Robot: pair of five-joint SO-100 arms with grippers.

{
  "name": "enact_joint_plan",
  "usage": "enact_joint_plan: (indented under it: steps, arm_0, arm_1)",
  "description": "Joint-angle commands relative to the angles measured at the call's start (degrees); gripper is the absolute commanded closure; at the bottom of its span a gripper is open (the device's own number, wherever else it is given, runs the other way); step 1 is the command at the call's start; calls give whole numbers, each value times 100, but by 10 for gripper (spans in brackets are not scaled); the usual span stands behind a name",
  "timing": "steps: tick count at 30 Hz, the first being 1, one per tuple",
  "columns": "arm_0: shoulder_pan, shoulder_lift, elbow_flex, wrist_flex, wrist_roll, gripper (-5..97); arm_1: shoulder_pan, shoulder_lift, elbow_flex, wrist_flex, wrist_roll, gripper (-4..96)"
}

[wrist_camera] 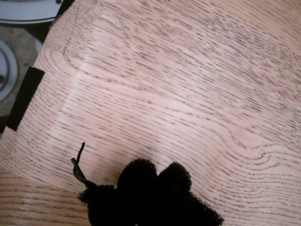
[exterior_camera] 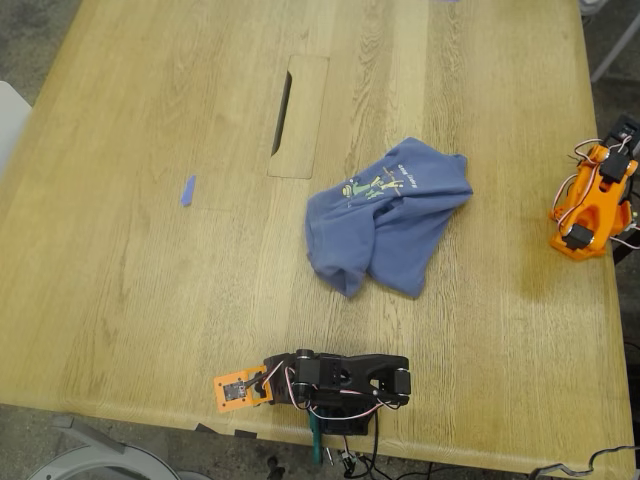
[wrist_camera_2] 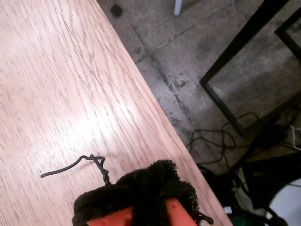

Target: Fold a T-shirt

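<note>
Both of our grippers sit well apart from the T-shirt point(exterior_camera: 388, 213), over bare wood. My first gripper point(wrist_camera: 155, 181) has its black fuzzy pads pressed together; my second gripper point(wrist_camera_2: 141, 197), padded alike, looks closed too. The blue-purple cotton lies crumpled, print upward, on the oak-grained table point(exterior_camera: 150, 260), just beside its rectangular cable slot point(exterior_camera: 298, 115).

The light oak-grain wooden counter point(exterior_camera: 150, 200) carries a crumpled blue-purple cotton T-shirt point(exterior_camera: 395, 215) with a small green-and-yellow print, lying right of centre in the exterior view. A small blue strip point(exterior_camera: 188, 190) lies well apart toward that view's left. A rectangular inset panel with a dark slot point(exterior_camera: 296, 115) sits between them, farther back.
</note>
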Motion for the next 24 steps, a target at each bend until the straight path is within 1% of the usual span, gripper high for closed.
enact_joint_plan:
  steps: [1, 9, 12, 17, 20, 24]
  arm_0:
    - [-53, 633, -70, 70, -44, 918]
    - [-62, 633, -70, 70, -44, 918]
    - [-26, 633, -70, 70, 79, 918]
    - [0, 633, -70, 70, 149, 916]
    - [18, 633, -70, 70, 149, 916]
    - [18, 633, -70, 70, 141, 916]
  arm_1:
    - [-53, 53, 387, -237, 9, 913]
    - [-475, 53, 387, -378, 26, 912]
    - [-536, 53, 387, -352, 0, 912]
    - [-439, 53, 387, -316, 0, 912]
    - [-308, 53, 387, -378, -79, 912]
    - [-202, 53, 387, -246, -35, 912]
